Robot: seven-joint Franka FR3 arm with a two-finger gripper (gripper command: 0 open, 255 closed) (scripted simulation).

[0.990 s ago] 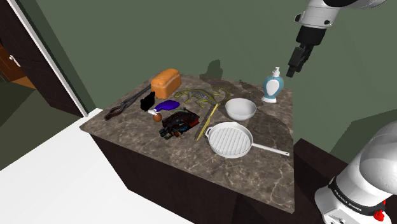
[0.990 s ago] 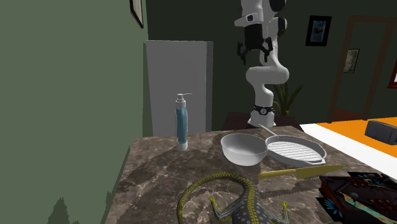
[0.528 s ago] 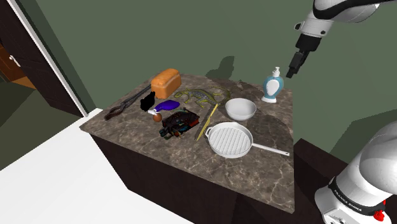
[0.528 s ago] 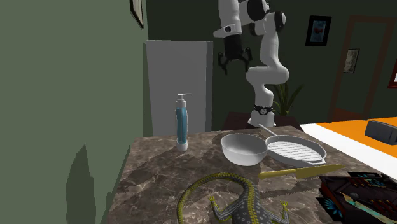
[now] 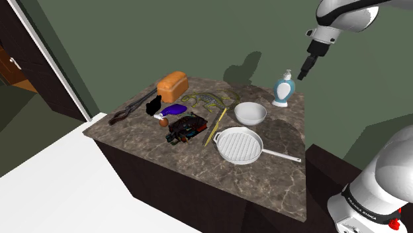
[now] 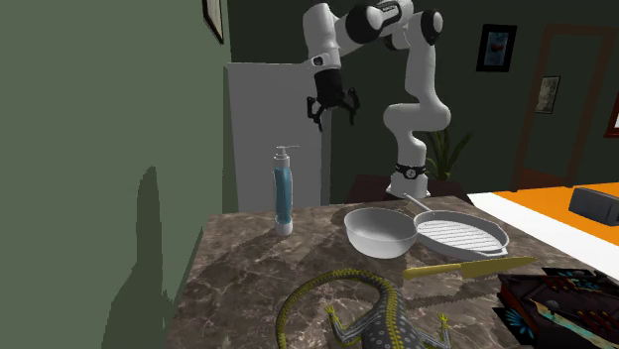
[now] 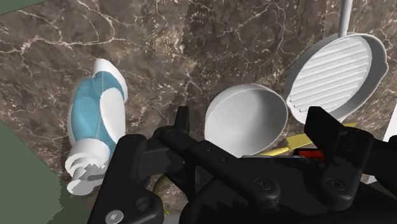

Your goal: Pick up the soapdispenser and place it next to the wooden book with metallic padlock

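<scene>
The soap dispenser (image 5: 283,89), a blue and white pump bottle, stands upright at the far right corner of the marble counter, close to the green wall. It also shows as the bottle (image 6: 284,190) and the bottle (image 7: 98,114). My gripper (image 5: 306,69) hangs open, well above the dispenser and slightly to its right in the shoulder view, holding nothing. The second exterior view shows the gripper (image 6: 332,109) above and right of the pump head. In the wrist view the fingers (image 7: 182,124) stand apart. The dark, patterned book (image 5: 186,127) lies mid-counter.
A white bowl (image 5: 250,113) and a ridged white pan (image 5: 239,145) sit between dispenser and book, beside a yellow knife (image 5: 215,126). A toy lizard (image 5: 205,100), a bread loaf (image 5: 172,85), tongs (image 5: 132,108) and a purple object (image 5: 173,110) lie farther left.
The arm has swung toward the green wall, carrying the open gripper leftward in the second exterior view until it hangs nearly above the dispenser. Nothing on the counter moved.
</scene>
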